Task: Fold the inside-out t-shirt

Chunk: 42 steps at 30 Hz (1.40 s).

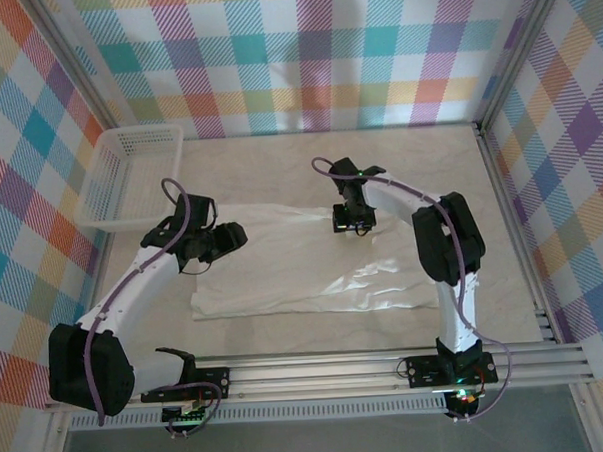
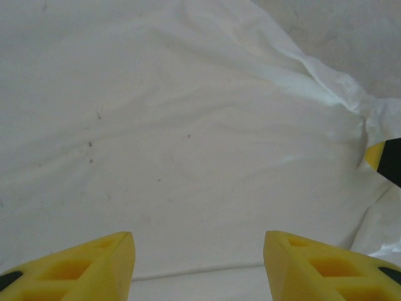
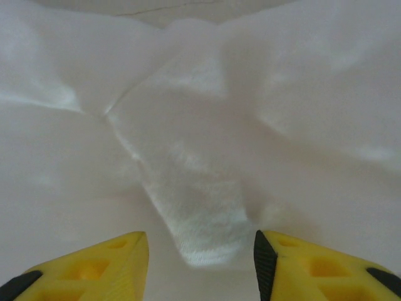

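Observation:
The inside-out t-shirt (image 1: 293,271) lies spread out and white across the middle of the table, its near part folded into a flat band. My left gripper (image 1: 232,236) hovers at the shirt's left edge. In the left wrist view its yellow fingers (image 2: 113,257) stand apart over smooth cloth (image 2: 188,125), with nothing between them. My right gripper (image 1: 352,224) is over the shirt's far edge. Its jaws (image 3: 200,241) are open, and a small raised fold of cloth (image 3: 207,219) lies loose between them.
A white mesh basket (image 1: 129,178) sits at the far left of the table, just beyond the left arm. Checked walls close in the table on three sides. A metal rail (image 1: 328,370) runs along the near edge, in front of the shirt's near hem.

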Available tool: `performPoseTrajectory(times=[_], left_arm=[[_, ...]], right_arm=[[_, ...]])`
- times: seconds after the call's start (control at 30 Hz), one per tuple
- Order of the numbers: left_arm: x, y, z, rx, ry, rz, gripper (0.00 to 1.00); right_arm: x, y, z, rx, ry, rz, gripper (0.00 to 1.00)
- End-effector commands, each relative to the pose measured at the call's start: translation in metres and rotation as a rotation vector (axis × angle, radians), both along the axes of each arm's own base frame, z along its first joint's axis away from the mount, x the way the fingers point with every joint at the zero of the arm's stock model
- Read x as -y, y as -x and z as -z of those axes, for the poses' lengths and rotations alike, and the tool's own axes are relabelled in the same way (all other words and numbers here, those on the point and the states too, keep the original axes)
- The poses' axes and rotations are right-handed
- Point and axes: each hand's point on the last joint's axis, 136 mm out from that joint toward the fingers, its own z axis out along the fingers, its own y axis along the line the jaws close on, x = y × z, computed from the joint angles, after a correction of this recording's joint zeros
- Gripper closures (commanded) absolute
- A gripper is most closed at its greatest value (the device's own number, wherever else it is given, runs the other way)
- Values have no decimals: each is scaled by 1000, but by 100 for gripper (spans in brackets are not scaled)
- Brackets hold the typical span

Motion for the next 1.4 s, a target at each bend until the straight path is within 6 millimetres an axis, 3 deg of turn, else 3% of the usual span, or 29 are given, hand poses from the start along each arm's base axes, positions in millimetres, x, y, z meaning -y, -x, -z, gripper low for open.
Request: performPoseTrajectory(times=[0.0, 0.1, 0.2, 0.3, 0.4, 0.57, 0.6, 0.63, 0.67, 0.7, 0.8, 0.9, 1.0, 1.13, 1.2, 1.37], left_arm=[[1, 6, 6, -13, -14, 17, 43], [1, 5, 9, -18, -14, 15, 43], [0, 5, 9, -21, -20, 15, 43], [-2, 6, 11, -25, -28, 12, 43], [-3, 6, 11, -27, -35, 12, 43], [-1, 2, 13, -25, -29, 12, 43], [1, 1, 13, -25, -23, 14, 43], [2, 0, 13, -27, -19, 16, 43], [3, 0, 14, -30, -14, 20, 43], [4, 0, 13, -30, -11, 21, 43], [0, 4, 12, -34, -27, 19, 43], [-5, 9, 13, -34, -49, 14, 43], [-6, 12, 14, -34, -50, 12, 43], [-3, 10, 20, -42, -29, 8, 43], [3, 6, 20, -41, -4, 17, 43], [21, 1, 9, -4, 74, 90, 43]], right_arm=[[5, -1, 6, -17, 65, -31, 51], [9, -6, 5, 2, 103, -26, 59], [18, -13, -5, 36, 159, -16, 77], [25, -22, -22, 91, 206, -34, 95], [30, -44, -46, 184, 275, -82, 100], [22, -113, -71, 384, 401, -199, 96], [22, -128, -73, 424, 448, -224, 91], [26, -144, -77, 458, 522, -233, 78], [32, -161, -88, 492, 615, -240, 58], [35, -171, -93, 501, 670, -247, 47], [53, -189, -121, 521, 726, -207, 44], [83, -178, -136, 494, 661, -98, 44], [96, -135, -126, 366, 382, 10, 47], [86, -69, -96, 242, 27, 57, 49], [89, -44, -75, 209, 0, 59, 48], [95, -17, -25, 61, -66, 124, 47]])
